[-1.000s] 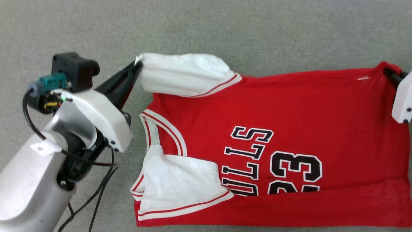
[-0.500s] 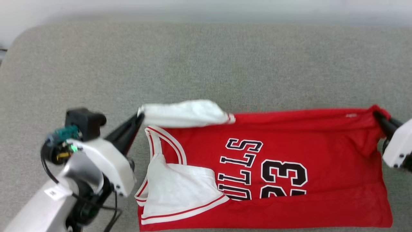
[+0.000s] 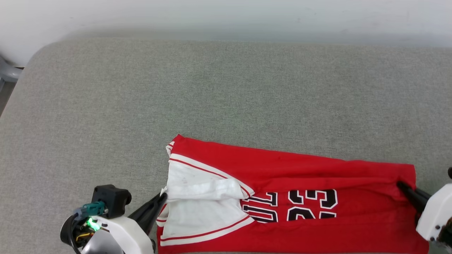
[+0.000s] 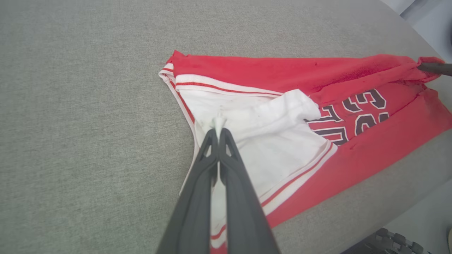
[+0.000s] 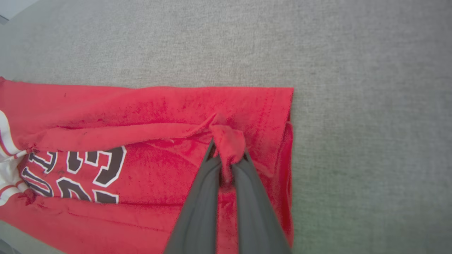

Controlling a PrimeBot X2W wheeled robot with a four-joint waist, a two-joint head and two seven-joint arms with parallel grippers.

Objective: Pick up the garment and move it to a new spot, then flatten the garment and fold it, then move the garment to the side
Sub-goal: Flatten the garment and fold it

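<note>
Garment [image 3: 293, 169] (one red fabric jersey, two white sleeves [image 3: 197, 211]) is lying half-folded; left gripper [image 3: 163, 196] pinching sleeve, right gripper [image 3: 400, 185] pinching hem.

One red garment [image 3: 300, 169] on one grey fabric surface [image 3: 212, 88]. The garment has two white sleeves showing: one upper sleeve [image 3: 208, 188] and one lower sleeve [image 3: 201, 217]. There are two robot grippers in all, one left gripper [image 3: 163, 196] and one right gripper [image 3: 400, 184], each with two long dark fingers [image 4: 197, 183].
</note>
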